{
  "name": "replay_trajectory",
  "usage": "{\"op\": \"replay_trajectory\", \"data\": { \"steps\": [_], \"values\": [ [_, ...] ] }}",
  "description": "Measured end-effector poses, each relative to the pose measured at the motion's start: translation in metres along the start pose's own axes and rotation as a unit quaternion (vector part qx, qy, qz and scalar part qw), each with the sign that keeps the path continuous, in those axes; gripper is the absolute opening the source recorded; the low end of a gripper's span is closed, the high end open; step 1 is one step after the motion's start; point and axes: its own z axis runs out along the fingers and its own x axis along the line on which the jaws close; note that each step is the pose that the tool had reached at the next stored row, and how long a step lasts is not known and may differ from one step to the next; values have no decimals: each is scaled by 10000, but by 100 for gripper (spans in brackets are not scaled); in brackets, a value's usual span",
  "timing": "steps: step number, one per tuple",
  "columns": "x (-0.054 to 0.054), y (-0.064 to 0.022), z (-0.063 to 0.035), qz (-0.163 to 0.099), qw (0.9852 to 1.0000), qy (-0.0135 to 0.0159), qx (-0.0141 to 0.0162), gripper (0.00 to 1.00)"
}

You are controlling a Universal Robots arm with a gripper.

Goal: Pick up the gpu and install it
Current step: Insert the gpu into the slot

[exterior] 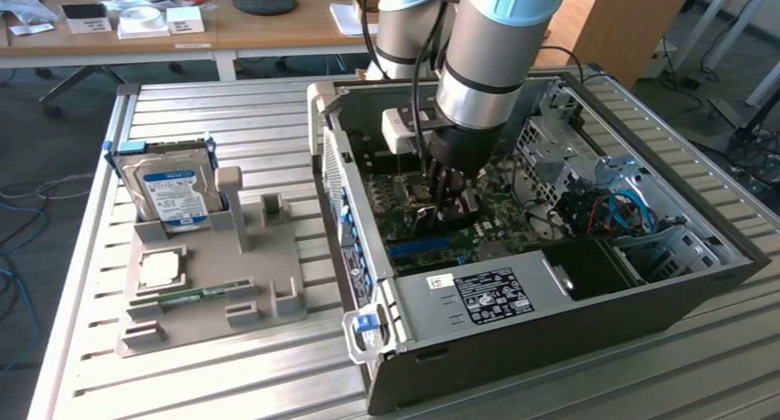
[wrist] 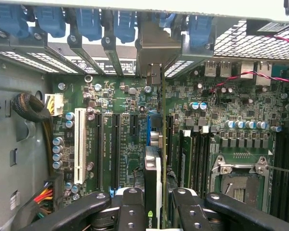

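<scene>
Robot arm at work inside an open desktop computer case, which lies on its side on a slatted metal surface. Nearest the exterior camera is the case's end wall and a power supply with a black-and-white label. Just beyond it, the arm reaches straight down into the case. Its black jaws are partly closed, pressing on both faces of the gpu.

In the wrist view the card stands upright and edge-on between the jaws. It sits over the green motherboard in line with a blue slot. Black expansion slots and a white one lie to one side, and the processor socket to the other. The card's far end reaches the row of blue-clipped rear openings. Whether its lower edge has entered the slot cannot be told.

At the exterior view's left, well apart from the case, is a grey parts tray. It holds a green RAM stick, a square silver chip and, farther back, a blue-and-white-labelled hard drive standing upright. Behind everything, a wooden desk carries small boxes and a lamp base.
</scene>
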Motion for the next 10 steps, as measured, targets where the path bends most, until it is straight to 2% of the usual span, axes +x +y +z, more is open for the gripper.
{"op": "replay_trajectory", "data": {
  "steps": [10],
  "values": [
    [-1,11,5,-1,10000,2,-1,27]
  ]
}}
